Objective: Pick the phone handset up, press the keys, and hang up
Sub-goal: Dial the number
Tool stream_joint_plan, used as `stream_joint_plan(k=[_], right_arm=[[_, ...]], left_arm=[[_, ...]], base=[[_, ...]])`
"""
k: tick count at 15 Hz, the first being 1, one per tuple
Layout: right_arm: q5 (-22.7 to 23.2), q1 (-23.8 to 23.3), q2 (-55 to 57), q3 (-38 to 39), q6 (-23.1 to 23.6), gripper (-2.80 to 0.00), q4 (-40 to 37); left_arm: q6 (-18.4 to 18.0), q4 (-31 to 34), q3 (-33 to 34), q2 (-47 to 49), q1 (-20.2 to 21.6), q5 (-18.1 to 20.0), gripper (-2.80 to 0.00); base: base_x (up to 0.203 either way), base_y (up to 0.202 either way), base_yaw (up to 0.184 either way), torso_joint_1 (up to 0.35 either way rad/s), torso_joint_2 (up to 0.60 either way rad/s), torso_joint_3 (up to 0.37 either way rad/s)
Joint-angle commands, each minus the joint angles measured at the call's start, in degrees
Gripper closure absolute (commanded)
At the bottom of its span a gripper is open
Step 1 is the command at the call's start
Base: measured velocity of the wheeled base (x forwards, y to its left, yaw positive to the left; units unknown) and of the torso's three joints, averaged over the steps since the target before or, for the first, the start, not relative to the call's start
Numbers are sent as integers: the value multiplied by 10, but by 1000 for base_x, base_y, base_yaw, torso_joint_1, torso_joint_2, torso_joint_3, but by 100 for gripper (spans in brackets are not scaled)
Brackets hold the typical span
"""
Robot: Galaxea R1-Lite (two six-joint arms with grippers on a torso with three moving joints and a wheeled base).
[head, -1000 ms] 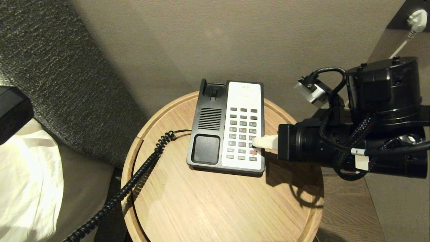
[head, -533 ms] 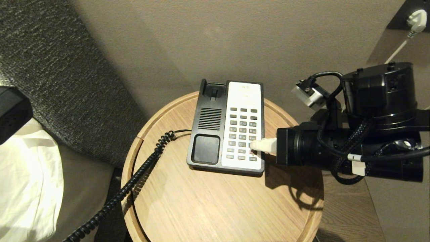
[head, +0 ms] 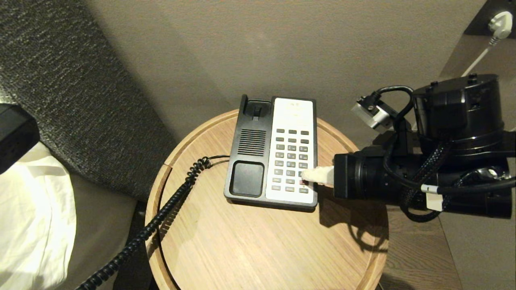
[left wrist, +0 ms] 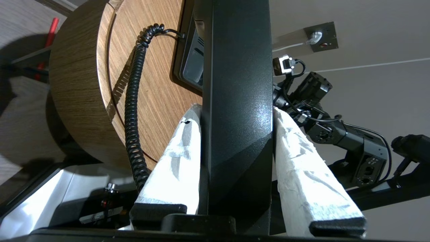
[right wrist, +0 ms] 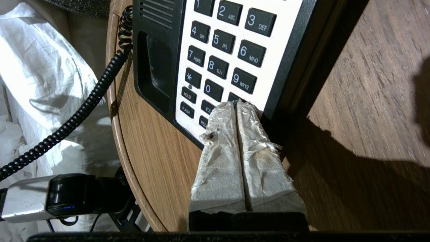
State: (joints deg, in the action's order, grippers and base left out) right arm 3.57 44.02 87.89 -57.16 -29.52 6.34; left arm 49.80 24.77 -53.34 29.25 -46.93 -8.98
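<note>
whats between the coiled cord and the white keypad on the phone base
The black cradle side of the phone base, with its speaker grille and empty handset well, lies between the coiled cord and the keypad, clearest in the head view.

The near half of the round table (head: 258, 249) is bare wood — room to pass. The phone base (head: 274, 153) fills the far middle, and the curly cord (head: 161, 217) crosses the left edge.

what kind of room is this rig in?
Probably a hotel bedroom or similar, at the bedside. A corded desk phone with HOLD and FLASH keys sits on a small round wooden table, white bedding lies beside it, and a padded fabric panel, likely a headboard, stands behind.
</note>
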Motion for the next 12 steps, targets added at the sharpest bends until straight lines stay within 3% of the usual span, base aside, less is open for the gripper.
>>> stream_joint_plan(k=[1,5,12], right_arm=[[2,6,-16,3,-4,0,-1],[2,35,-25,8,-37,0,-2],[-3,41,-18,22,-32,0,0]], left_arm=[[3,1,3,0,0,-1,0],[3,1,6,0,0,-1,0],[3,1,6,-4,0,-1,0]], base=[[0,0,0,0,0,0],[0,0,0,0,0,0],[0,0,0,0,0,0]])
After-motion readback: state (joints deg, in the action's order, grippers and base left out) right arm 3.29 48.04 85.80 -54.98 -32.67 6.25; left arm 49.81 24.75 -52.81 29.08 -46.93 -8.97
